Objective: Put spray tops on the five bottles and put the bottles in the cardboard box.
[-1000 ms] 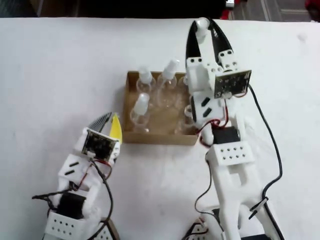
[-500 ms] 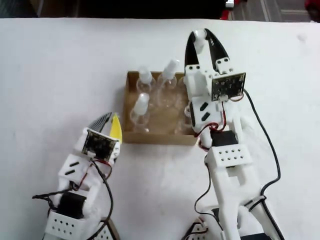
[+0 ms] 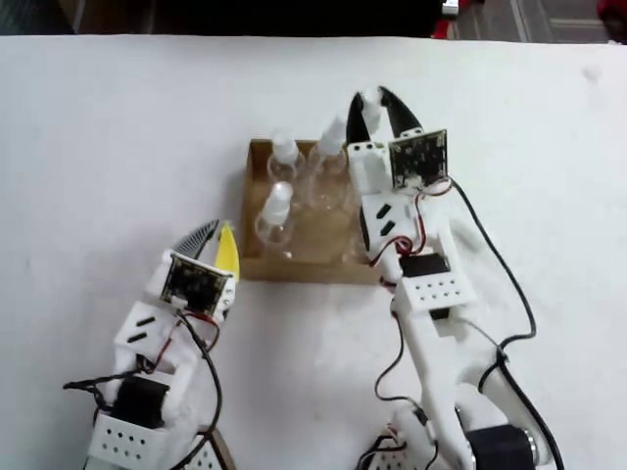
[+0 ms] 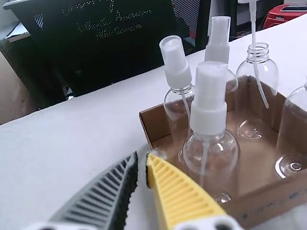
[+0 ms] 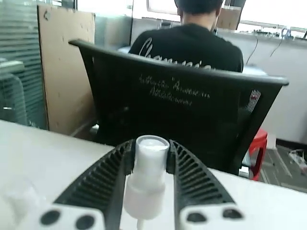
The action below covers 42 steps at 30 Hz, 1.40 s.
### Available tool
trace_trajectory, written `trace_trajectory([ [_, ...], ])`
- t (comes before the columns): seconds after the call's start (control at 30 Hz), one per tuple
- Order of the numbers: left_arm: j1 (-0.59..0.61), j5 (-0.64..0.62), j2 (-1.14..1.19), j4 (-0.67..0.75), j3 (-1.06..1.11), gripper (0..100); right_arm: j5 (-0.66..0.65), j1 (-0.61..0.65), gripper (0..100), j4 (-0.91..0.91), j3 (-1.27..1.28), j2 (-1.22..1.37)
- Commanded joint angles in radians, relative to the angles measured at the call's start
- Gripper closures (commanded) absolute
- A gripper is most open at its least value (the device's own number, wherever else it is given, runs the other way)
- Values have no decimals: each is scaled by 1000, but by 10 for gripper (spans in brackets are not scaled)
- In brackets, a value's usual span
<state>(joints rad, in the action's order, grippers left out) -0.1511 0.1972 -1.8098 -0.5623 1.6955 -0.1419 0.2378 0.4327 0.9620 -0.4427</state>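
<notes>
Spray top [image 5: 146, 178] number four or five, we judge, is the one in hand: the right fingers [image 5: 178, 160] are clenched on its white cap, above the collar, and hold it upright above the far right corner of the cardboard box [image 3: 304, 267], which sits on the counter [image 3: 118, 147]. Its thin dip tube [image 4: 259, 81] hangs down at the open-necked bottle [image 4: 269, 72] in that corner; we cannot tell whether the tube's tip is already inside the neck or just in front of it. Three bottles in the box already wear tops: the nearest bottle [image 4: 209, 143] and two behind it [image 4: 175, 98] [image 4: 218, 36]. A fifth bottle [image 4: 293, 120] stands beside the open one, its neck unseen, so we cannot say whether it is capped. The left fingers [image 4: 156, 173] are pressed together on nothing, parked just beside the box's near left corner. The next move calls for lowering the top straight down, threading the tube through the neck, then seating and twisting the collar without tipping the light, unbraced bottle.
</notes>
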Motion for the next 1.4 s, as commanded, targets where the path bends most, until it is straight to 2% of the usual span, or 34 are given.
trace_trajectory([
  [0.0, -12, 12, -18, 23, -3, 965, 9, -1, 983, 24, -3, 22],
  [1.13, -13, 12, -18, 18, -3, 965, 11, -25, 981, 22, 97, 28],
  [1.37, -13, 12, -18, 18, -3, 965, 6, -27, 980, 25, 87, 113],
])
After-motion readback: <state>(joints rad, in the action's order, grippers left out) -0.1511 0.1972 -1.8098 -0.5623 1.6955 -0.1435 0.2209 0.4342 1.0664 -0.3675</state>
